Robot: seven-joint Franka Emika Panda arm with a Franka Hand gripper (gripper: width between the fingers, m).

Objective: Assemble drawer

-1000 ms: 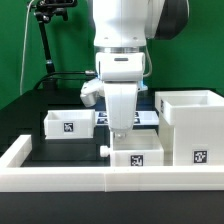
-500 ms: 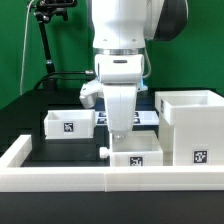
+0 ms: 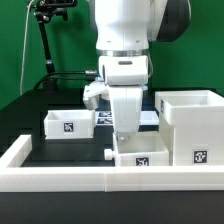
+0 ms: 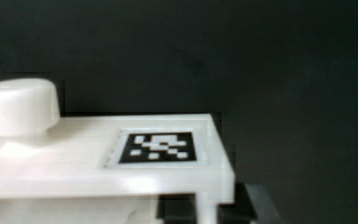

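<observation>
wrist view: tray (image 4: 51,165) knob (image 4: 19,105) and tag (image 4: 158,147) up close, claw (image 4: 208,206) narrow, tips apart, tray wall between them; exterior view only: housing (image 3: 190,125), second tray (image 3: 68,124)

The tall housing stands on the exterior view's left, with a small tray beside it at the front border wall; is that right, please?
Not quite: the exterior view shows the tall housing on that view's right, not left. The small tray does sit beside it at the front border wall.

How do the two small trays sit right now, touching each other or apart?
Apart. The exterior view shows a strip of bare black table between the near tray and the far tray, which sits further back toward the exterior view's left.
</observation>
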